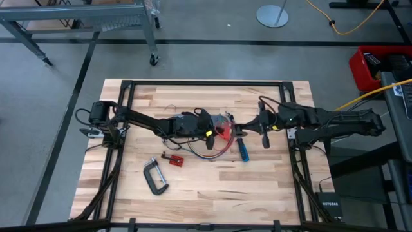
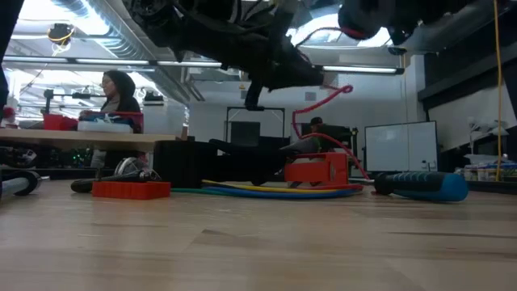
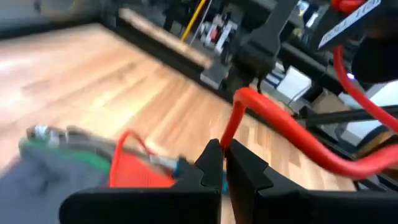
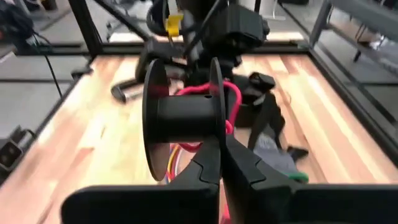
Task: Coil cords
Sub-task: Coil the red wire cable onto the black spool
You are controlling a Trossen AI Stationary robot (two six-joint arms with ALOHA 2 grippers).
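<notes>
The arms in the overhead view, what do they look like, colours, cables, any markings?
Both arms are dark, jointed links running in from the table's sides. The left arm carries thin black cables near its base and a yellow tag near the left gripper. The right arm is bulkier, with a small white patch beneath it. The right gripper has slim black fingers.

Dark jointed arms, black cabling

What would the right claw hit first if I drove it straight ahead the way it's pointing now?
Probably the left gripper; in the right wrist view it sits directly ahead of the right claw, whose fingers look shut on the black plastic spool. The left arm is just beyond. Depth is hard to judge.
</notes>
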